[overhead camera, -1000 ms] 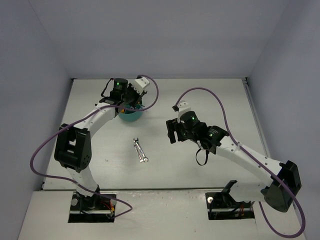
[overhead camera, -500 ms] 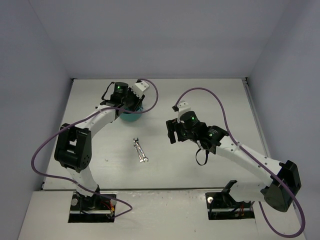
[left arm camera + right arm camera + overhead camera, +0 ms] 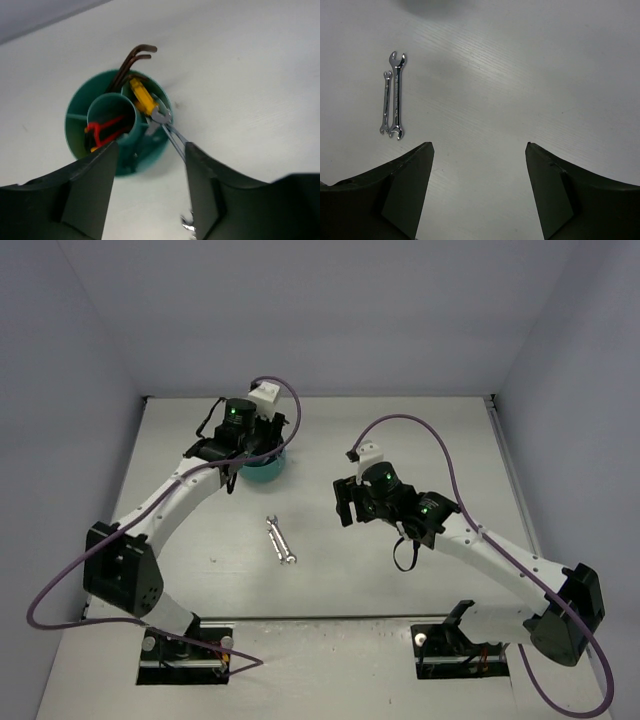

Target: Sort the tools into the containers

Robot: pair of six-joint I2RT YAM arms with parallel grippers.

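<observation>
The round teal container stands at the back left of the table. It holds dark hex keys, a yellow-handled screwdriver and a red-handled tool. A silver wrench leans out over its rim. My left gripper hovers above the container, open with nothing between its fingers. Two silver wrenches lie side by side mid-table, seen from above as wrenches. My right gripper hangs open and empty to their right, above bare table.
In the top view the container is partly covered by the left gripper. The right gripper sits right of centre. Walls close in the table at the back and on both sides.
The left gripper's jaws have opened over the container, and the left arm's elbow has swung out to the left. The right arm and the two wrenches on the table have not moved.
</observation>
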